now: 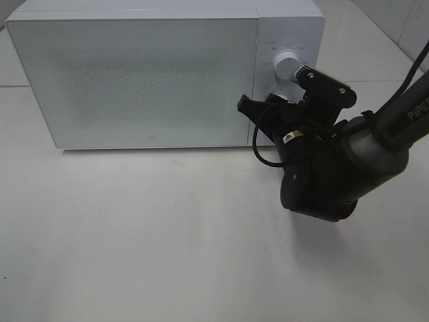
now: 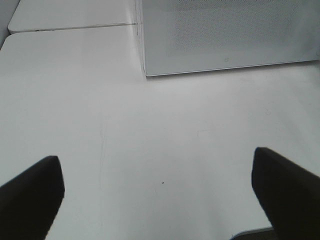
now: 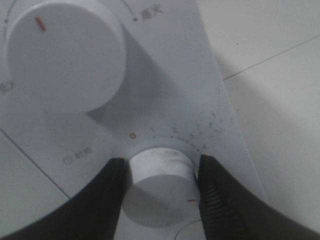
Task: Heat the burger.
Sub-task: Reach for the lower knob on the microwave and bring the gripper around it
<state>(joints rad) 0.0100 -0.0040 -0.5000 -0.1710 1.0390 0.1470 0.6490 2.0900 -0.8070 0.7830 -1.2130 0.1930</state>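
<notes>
Two black fingers [image 2: 30, 195] of the left gripper [image 2: 157, 175] sit closest to its camera; they are spread wide with nothing between them, hanging over the bare white table [image 2: 125, 125]. Further along stands the big white box-shaped microwave oven [image 1: 134, 74], with its speckled door shut; the burger cannot be seen in any view, so I think it is inside, behind that door. On the oven's right side is a large white round knob [image 1: 288, 65], and under it a small white round knob [image 3: 160, 187]; the right gripper [image 3: 161, 165] pinches that small knob, one black finger on each side. So the step in hand looks like setting the time; next the claw must hold tight and twist the small knob along the numbers, without slipping off, so the heating can start.
</notes>
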